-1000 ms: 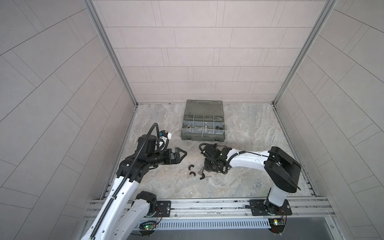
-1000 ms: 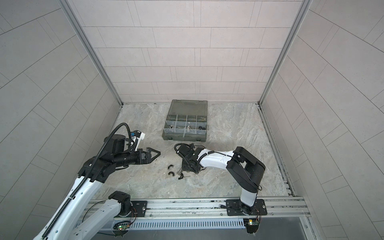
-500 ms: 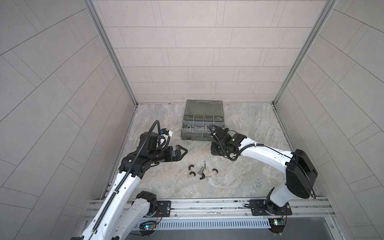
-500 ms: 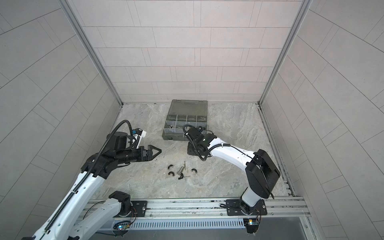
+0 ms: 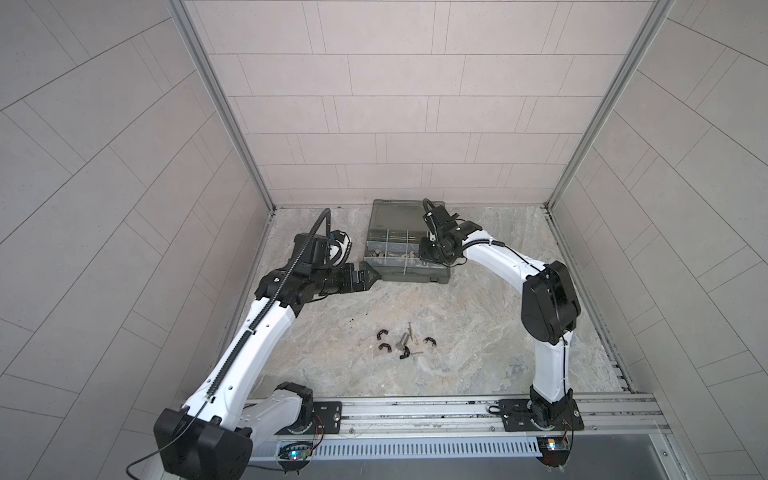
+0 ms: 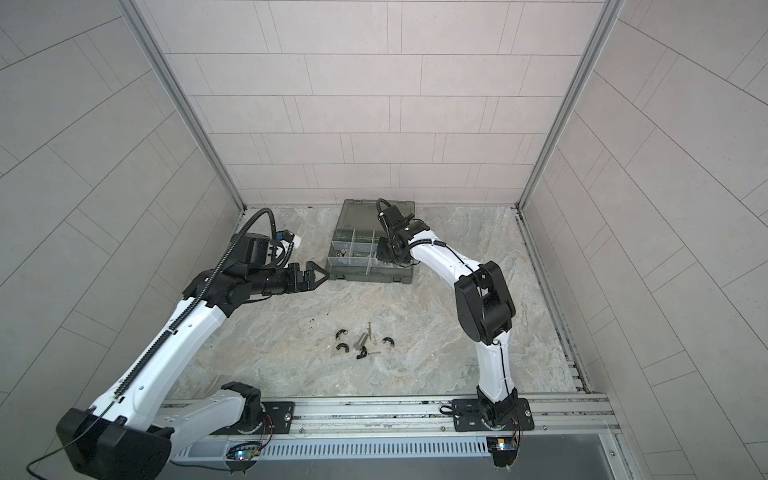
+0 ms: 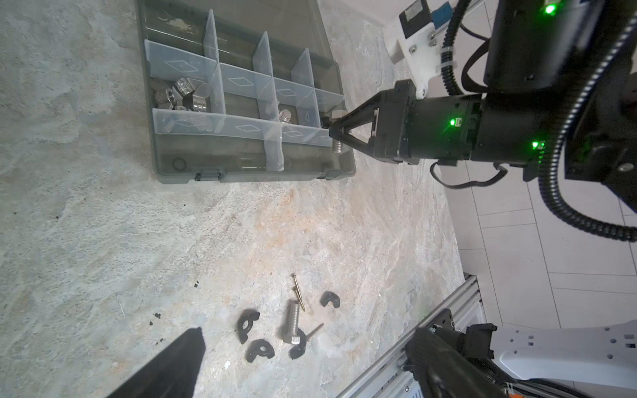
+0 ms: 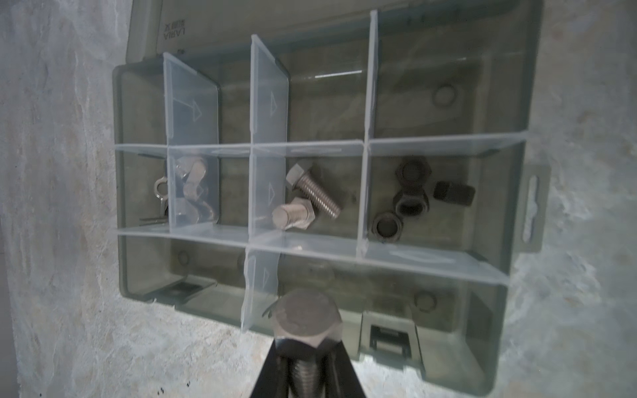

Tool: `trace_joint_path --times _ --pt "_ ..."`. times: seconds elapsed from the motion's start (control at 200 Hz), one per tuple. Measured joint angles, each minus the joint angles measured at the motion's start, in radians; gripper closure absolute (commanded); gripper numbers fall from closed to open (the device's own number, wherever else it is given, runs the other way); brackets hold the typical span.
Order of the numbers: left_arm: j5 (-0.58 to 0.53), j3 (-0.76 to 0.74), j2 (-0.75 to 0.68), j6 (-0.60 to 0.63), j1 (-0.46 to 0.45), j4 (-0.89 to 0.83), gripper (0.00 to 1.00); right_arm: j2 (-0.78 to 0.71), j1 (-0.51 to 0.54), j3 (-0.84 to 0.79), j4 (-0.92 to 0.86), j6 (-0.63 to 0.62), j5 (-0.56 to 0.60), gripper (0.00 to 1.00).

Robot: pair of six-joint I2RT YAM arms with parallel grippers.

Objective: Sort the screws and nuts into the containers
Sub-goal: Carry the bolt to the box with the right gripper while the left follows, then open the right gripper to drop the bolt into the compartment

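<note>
Right wrist: right gripper (image 8: 306,344) pinches silver hex-head bolt (image 8: 305,318) by shank, likely for dropping into grey-green plastic organiser (image 8: 465,344).
Left gripper (image 5: 369,277): wide, idle.

Found organiser case (image 5: 407,276) at table (image 5: 478,353) rear centre. Noted loose screw (image 5: 402,341) and clips (image 5: 382,333) before it. Logged screws (image 8: 312,193) and nuts (image 8: 412,203) in adjoining middle-row compartments (image 8: 362,193).

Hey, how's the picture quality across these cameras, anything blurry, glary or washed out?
Right wrist view: the held bolt sits close to the lens and looks soft, and the table around the organiser case is dim. Left wrist view: the left gripper finger is a dark, soft wedge at the edge, and the green lights flare. Both top views: sharp, evenly lit, no glare.
</note>
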Motion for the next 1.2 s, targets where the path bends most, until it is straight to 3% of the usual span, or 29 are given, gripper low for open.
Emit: trace_joint_path --times 0.255,0.505,0.69,0.826,0.991,1.201 --pt "0.001 0.019 0.154 -0.039 0.0 0.087 0.0 0.164 -0.056 0.186 -0.018 -0.039 -0.054 0.84" --pt "0.025 0.028 0.206 -0.076 0.0 0.146 0.0 0.214 -0.082 0.214 -0.017 -0.042 -0.095 0.83" --pt "0.018 0.028 0.206 -0.088 0.0 0.156 0.0 0.219 -0.083 0.213 -0.01 -0.056 -0.123 0.62" --pt "0.003 0.027 0.202 -0.098 0.0 0.154 0.0 0.214 -0.082 0.196 0.014 -0.065 -0.142 0.58" --pt "-0.006 -0.001 0.146 -0.101 0.0 0.142 0.0 0.122 -0.071 0.092 0.02 -0.08 -0.135 0.6" --pt "-0.012 -0.087 -0.015 -0.1 0.0 0.098 0.0 -0.185 -0.013 -0.186 0.042 -0.065 -0.11 0.64"
